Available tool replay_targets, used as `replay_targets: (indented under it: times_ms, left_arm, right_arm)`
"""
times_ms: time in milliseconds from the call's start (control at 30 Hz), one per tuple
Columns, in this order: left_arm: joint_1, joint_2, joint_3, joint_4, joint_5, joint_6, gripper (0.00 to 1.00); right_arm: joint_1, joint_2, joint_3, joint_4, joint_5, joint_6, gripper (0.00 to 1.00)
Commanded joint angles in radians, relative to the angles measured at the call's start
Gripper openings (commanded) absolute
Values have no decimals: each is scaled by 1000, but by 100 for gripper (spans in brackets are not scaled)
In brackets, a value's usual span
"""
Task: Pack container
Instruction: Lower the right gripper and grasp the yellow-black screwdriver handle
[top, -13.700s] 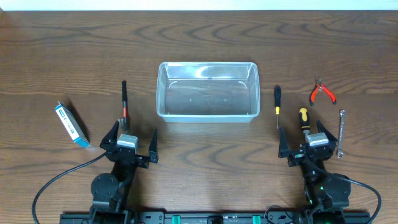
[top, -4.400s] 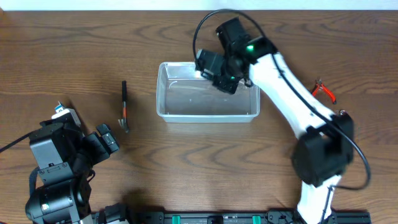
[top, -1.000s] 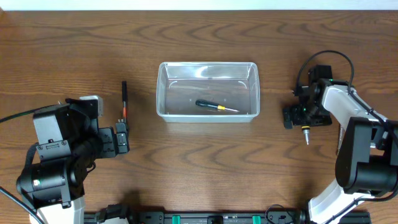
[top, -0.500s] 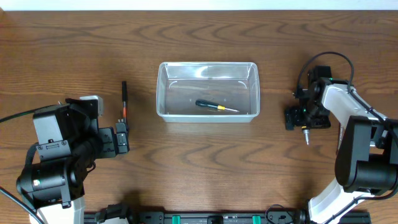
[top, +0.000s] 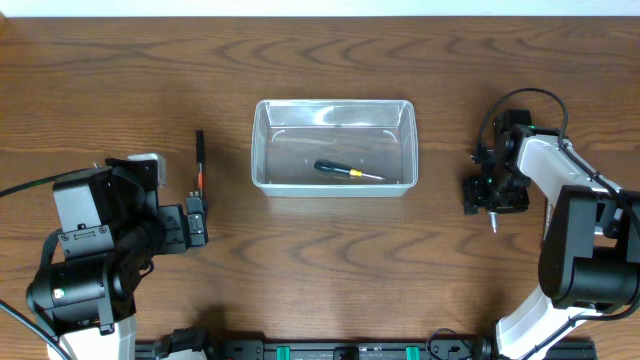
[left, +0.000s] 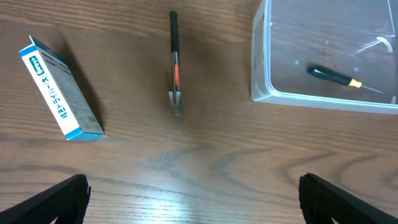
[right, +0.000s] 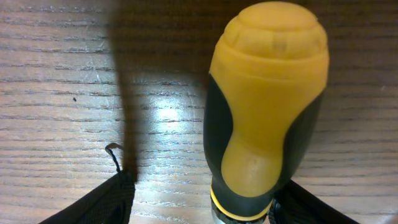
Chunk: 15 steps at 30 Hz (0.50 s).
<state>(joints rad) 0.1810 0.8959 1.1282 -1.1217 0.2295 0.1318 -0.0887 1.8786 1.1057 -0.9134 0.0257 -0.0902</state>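
Right pincer (top: 489, 196) spread around the yellow-handled screwdriver (right: 264, 106), at three o'clock from the container (top: 333, 103). That's mid-worktop (top: 320, 260), small black screwdriver (top: 345, 171) inside. Left pincer (left: 196, 199), at eight o'clock, gapes wide.

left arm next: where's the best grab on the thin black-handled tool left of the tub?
Take the black-handled tool mid-handle, well clear of the metal head at its near end, coming straight down from above. It lies flat on the table and is long and thin, so set the open left gripper with its jaws across the narrow width.
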Motion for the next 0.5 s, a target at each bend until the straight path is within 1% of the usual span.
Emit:
replay_targets:
  times_ms: [0,100,200,267,467]
  left_arm:
    - [-3,-2,19,-4,-5,6,98]
    - [-3,-2,19,-4,-5,6,98]
    - [-3,-2,19,-6,-5,6,98]
    - [-3,-2,19,-11,-5,6,98]
    - [-3,-2,19,-23,-5,6,98]
  right_arm:
    - [-5,63,-40,6,24,8,63]
    - [-5,63,-40,8,24,8,58]
    - [-5,63,-40,8,24,8,48]
    - [-5,63,-40,8,24,8,47]
    - [-5,63,-40,11,24,8,36]
